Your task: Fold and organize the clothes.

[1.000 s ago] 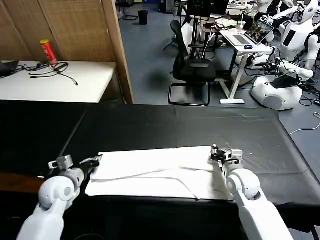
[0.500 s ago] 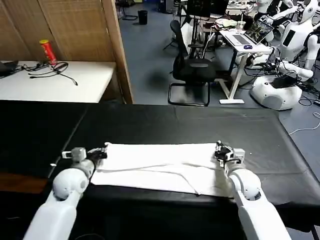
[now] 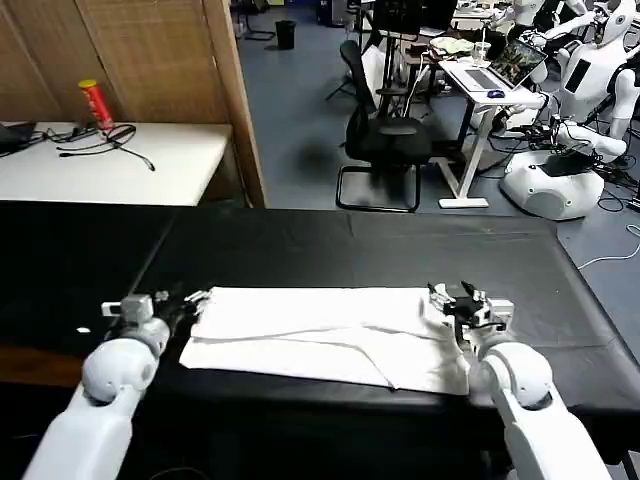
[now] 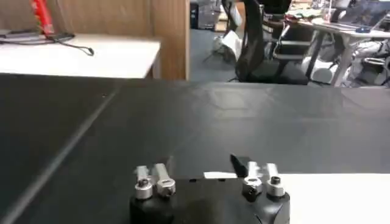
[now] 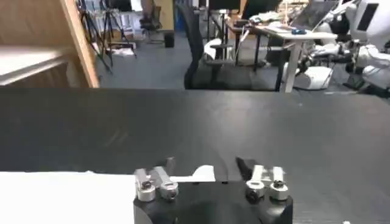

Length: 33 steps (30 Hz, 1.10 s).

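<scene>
The shirt (image 3: pixel 320 335) lies on the black bench (image 3: pixel 350 250) near its front edge, folded into a long white band, plain side up. The left gripper (image 3: pixel 185 300) sits at the band's left end, the right gripper (image 3: pixel 450 300) at its right end. Both sets of fingers are spread and hold nothing. You appear to be between folds; next, judge a grasp at each end. The far half of the bench offers open room; the front edge lies close.
</scene>
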Each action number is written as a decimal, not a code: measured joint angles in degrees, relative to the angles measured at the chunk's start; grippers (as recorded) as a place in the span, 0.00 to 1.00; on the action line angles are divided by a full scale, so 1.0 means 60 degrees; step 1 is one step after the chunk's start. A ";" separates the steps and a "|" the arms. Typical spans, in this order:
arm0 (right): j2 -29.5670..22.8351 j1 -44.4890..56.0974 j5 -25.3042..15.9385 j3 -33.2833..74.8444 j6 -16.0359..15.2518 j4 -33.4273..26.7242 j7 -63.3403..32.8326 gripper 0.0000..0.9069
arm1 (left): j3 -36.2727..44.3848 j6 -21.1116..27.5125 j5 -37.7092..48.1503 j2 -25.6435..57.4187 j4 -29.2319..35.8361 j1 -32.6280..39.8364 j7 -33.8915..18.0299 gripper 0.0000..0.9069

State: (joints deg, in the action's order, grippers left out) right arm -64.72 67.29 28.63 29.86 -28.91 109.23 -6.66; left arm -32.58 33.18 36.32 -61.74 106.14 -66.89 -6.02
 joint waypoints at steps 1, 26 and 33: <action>-0.0021 0.0133 0.0001 0.0082 0.0000 0.0193 -0.0001 0.97 | -0.0082 -0.0040 0.0013 -0.0043 0.0163 -0.0163 0.0000 0.97; -0.0248 0.1474 -0.0352 0.0647 0.0185 0.1966 0.0044 0.97 | -0.0348 -0.1214 -0.1409 -0.1357 0.0630 -0.2271 0.0461 0.60; -0.0279 0.1494 -0.0431 0.0635 0.0235 0.2112 0.0125 0.97 | -0.0287 -0.1213 -0.1586 -0.1489 0.0561 -0.2301 0.0506 0.18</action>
State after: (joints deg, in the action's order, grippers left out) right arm -66.39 76.26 26.05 33.67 -27.50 121.90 -5.91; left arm -34.30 25.90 26.81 -70.68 109.51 -80.70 -2.98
